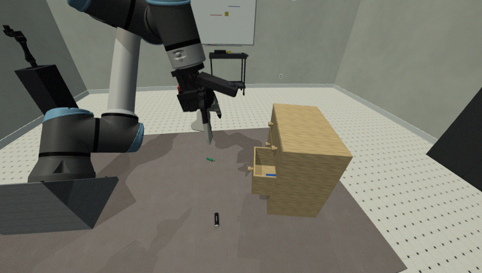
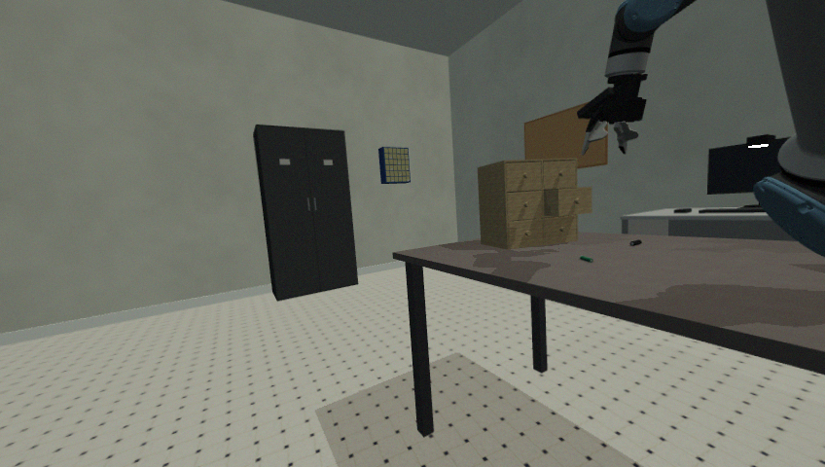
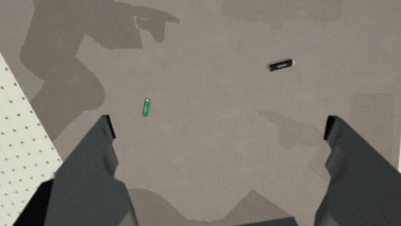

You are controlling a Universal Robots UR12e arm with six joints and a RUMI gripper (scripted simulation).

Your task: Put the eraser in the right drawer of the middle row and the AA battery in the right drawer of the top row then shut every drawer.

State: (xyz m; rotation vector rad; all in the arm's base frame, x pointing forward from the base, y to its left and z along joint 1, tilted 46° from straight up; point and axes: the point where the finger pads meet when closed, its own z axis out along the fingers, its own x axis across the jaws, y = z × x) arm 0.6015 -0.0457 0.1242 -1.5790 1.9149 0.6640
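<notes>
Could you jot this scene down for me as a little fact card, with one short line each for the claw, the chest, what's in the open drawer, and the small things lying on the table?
claw: open, nothing held, above the table
chest: wooden, upright, six drawers
open drawer: right one of the middle row
other drawers: shut
in the open drawer: something blue, only partly visible
green item: small cylinder, lying on its side
black item: small cylinder, lying on its side
</notes>
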